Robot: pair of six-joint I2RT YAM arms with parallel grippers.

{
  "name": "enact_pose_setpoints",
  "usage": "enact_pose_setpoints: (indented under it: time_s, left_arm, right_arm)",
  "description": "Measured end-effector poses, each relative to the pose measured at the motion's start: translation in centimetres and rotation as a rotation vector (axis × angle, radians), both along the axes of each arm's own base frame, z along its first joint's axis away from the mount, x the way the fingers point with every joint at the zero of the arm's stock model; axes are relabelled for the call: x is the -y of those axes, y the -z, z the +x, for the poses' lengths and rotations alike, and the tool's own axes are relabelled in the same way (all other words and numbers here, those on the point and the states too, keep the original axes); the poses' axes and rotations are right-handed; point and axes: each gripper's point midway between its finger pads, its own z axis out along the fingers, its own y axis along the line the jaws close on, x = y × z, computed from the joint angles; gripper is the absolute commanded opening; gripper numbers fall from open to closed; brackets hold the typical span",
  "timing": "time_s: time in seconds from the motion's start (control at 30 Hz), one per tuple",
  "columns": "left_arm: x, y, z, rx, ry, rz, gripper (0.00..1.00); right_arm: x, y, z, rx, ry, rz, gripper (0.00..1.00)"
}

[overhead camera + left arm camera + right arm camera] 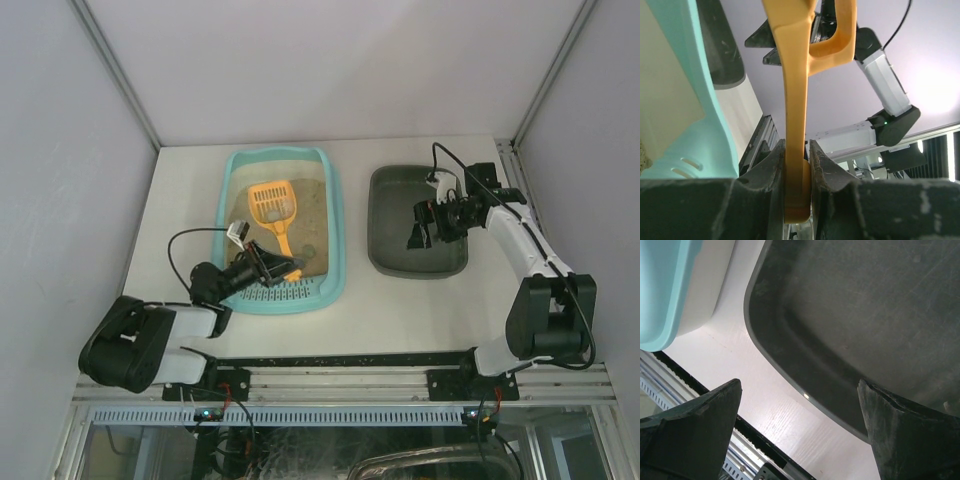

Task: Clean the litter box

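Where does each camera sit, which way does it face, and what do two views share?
Top external: above and behind the bases, looking down on the table; both arms show.
Left wrist: by the litter box, looking along the scoop handle toward the right arm; own jaws shut on it.
Right wrist: over the grey tray, looking down at its corner; own jaws open.
Shared: both wrist views catch the litter box rim.

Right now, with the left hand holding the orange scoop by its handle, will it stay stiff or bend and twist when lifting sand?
The scoop looks like thick moulded plastic, so probably fairly stiff. Its blade has holes, so sand should drain and the load stay light. The left hand pinches only the handle's end, so it may twist.
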Motion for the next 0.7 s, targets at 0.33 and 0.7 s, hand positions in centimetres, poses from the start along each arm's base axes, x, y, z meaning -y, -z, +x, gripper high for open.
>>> enact_pose_setpoints:
  time_s: [0.33, 0.7]
  left_arm:
    - [-0.5, 0.9, 1.4, -0.022, -0.034, 0.034, 0.0]
    - [0.9, 2.4, 0.8, -0.036, -0.005, 0.159, 0.0]
  right_arm:
    - [-0.1, 0.2, 0.1, -0.008, -0.002, 0.016, 1.0]
    - [-0.1, 0.5, 0.3, -0.014, 0.0, 0.015, 1.0]
